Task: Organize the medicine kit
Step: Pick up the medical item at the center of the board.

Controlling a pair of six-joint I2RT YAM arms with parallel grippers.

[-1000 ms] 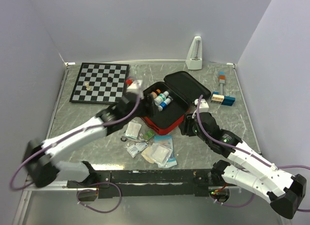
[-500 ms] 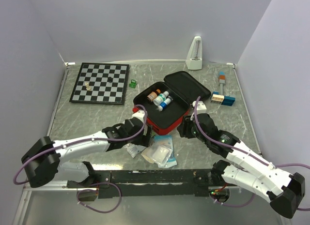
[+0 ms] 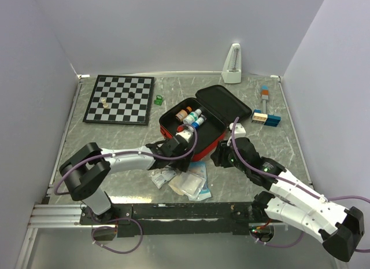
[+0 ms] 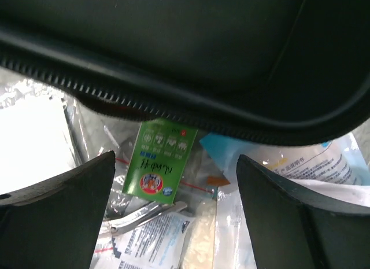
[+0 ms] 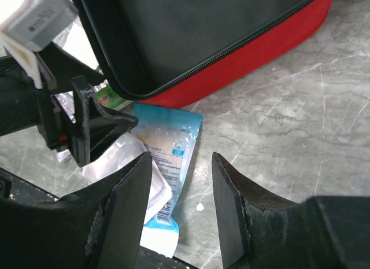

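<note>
Left gripper (image 4: pixel 174 162) is down low at the near rim of the medicine kit (image 3: pixel 219 104), fingers spread wide with nothing between them. It looks like a reach for the loose supplies rather than for the case itself. Right in the gap between those fingers lies a green sachet (image 4: pixel 157 170), its top edge tucked under the zippered rim just beyond the fingertips. A small metal tool (image 4: pixel 144 214) lies nearer the wrist, among clear-wrapped packets. The wide opening makes sense: the pile is flat and overlapping, so a broad straddle gives room to settle on one piece.

The kit lies open on the table (image 5: pixel 300 124), lid folded back, with a few small bottles (image 3: pixel 193 118) already lying in the tray. My read is that the bulky items are in and the flat ones are left.

Over to the right gripper (image 5: pixel 180 162) — fingers partly apart, holding nothing, hovering off the case's near corner. The red wall sits just beyond its fingertips, and a blue packet (image 5: pixel 170 136) lies on the table in line with the gap. It seems to be waiting its turn, clear of the left arm, which crosses just to the left of its left finger. With two arms this close over one pile, a collision is the risk.
</note>
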